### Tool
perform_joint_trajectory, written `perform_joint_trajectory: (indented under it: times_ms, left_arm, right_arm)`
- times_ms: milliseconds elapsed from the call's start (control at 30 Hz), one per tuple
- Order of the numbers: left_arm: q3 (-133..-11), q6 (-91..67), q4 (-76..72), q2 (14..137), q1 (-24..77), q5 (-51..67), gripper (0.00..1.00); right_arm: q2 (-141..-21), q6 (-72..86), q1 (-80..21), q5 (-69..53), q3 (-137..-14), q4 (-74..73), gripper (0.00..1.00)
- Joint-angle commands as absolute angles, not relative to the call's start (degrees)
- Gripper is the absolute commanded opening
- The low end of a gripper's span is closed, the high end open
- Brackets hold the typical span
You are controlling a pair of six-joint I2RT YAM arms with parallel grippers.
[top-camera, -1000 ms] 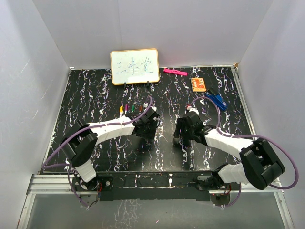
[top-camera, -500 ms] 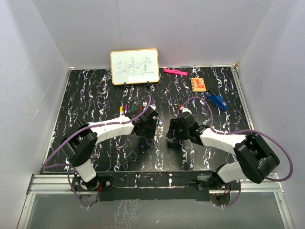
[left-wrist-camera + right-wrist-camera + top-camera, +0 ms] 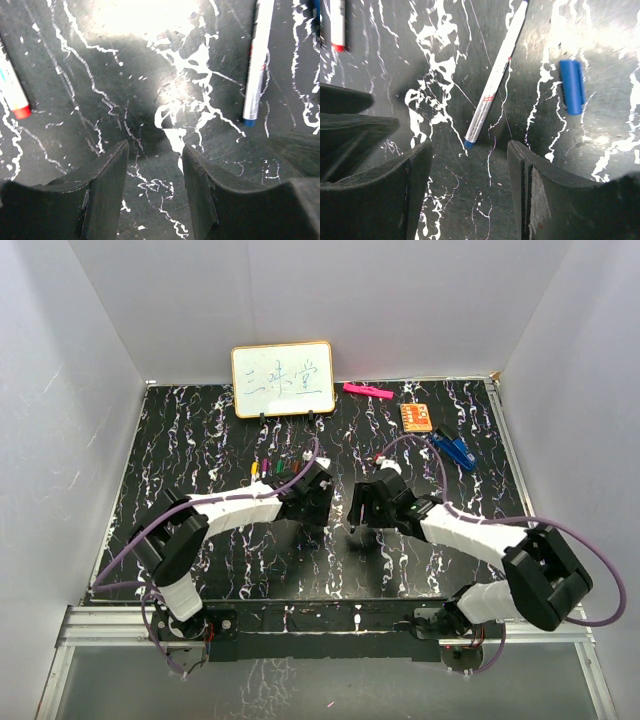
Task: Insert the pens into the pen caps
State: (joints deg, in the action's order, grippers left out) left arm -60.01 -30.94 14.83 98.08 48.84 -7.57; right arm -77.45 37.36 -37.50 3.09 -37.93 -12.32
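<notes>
Left tool (image 3: pixel 155 165) was open, empty, above the dark surface (image 3: pixel 75 125) | Right tool (image 3: pixel 468 167) was open, empty; blue-tipped pen (image 3: pixel 495 75) lay just beyond its gap | Blue cap (image 3: pixel 572 86) lay near that pen, apart

- This looks like a robot lab, set up as a small test booth.
- Plain white walls (image 3: pixel 400 300) stand behind the whiteboard (image 3: pixel 283 379) and on both sides of it, like a box.
- The whiteboard stands on little feet at the back of a black table (image 3: pixel 190 440) with white streaks.
- Two white and black robot arms, the left arm (image 3: pixel 240 508) and the right arm (image 3: pixel 470 535), reach out in front of the whiteboard.
- Far in front of the whiteboard, a metal rail (image 3: pixel 110 625) holds their bases.
- Purple cables (image 3: pixel 118 552) loop from the arms.
- A small orange circuit board (image 3: pixel 417 417) lies to the right of the whiteboard.
</notes>
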Motion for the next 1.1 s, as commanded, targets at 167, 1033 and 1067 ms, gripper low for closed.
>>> perform_joint_trajectory:
  times_ms: [167, 1033, 1067]
  left_arm:
    - [-65.28, -27.87, 9.92, 102.61, 48.6, -3.57, 0.47]
    - [-88.94, -23.25, 27.1, 122.97, 48.6, -11.65, 0.47]
    - [-89.55, -22.91, 28.26, 123.43, 48.6, -12.45, 0.47]
  right_arm:
    - [-65.78, 36.14, -37.61, 19.58, -49.83, -26.37, 0.77]
    - [-62.53, 37.17, -37.45, 24.93, -50.43, -33.35, 0.85]
    - [-62.57, 37.25, -37.48, 25.0, -50.45, -33.32, 0.85]
